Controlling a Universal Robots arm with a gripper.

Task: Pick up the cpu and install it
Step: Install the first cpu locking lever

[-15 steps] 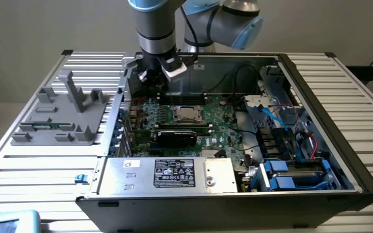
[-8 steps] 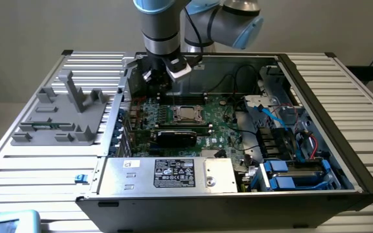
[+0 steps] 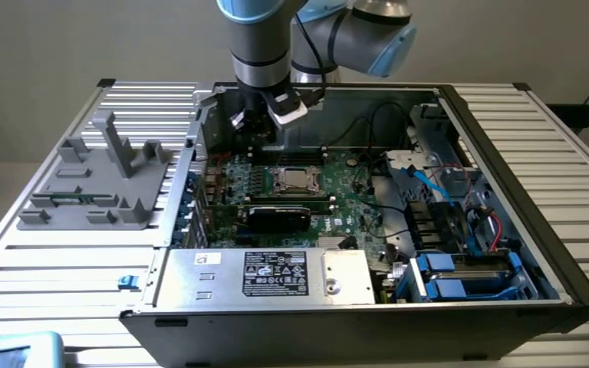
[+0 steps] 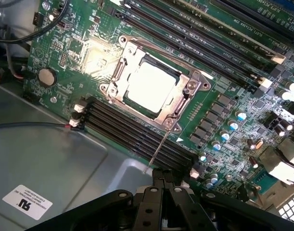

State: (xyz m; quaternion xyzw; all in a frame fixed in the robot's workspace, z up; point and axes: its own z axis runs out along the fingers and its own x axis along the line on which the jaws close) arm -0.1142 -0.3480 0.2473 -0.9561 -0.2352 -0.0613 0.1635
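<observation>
Black two-finger gripper (image 4: 162, 182) hangs closed, fingers pressed together, nothing between them, above the open black computer case (image 3: 540, 253). Near it run black memory slots (image 4: 137, 132). The small square silver-beige cpu (image 4: 151, 84) lies flat inside the silver metal socket frame (image 4: 185, 98) on the green motherboard (image 4: 223, 120). Further out: black rectangular card (image 3: 279, 216), large silver box (image 3: 192, 276) with an unreadable black label (image 3: 274, 274), blue drive caddies (image 3: 448, 276). A grey plastic fixture (image 3: 100, 180) stands at the exterior view's left, on the ribbed metal table (image 3: 59, 268).

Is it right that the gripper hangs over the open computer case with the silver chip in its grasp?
Not quite. The gripper does hang over the case, but the cpu lies in its socket, as the wrist view shows.
</observation>
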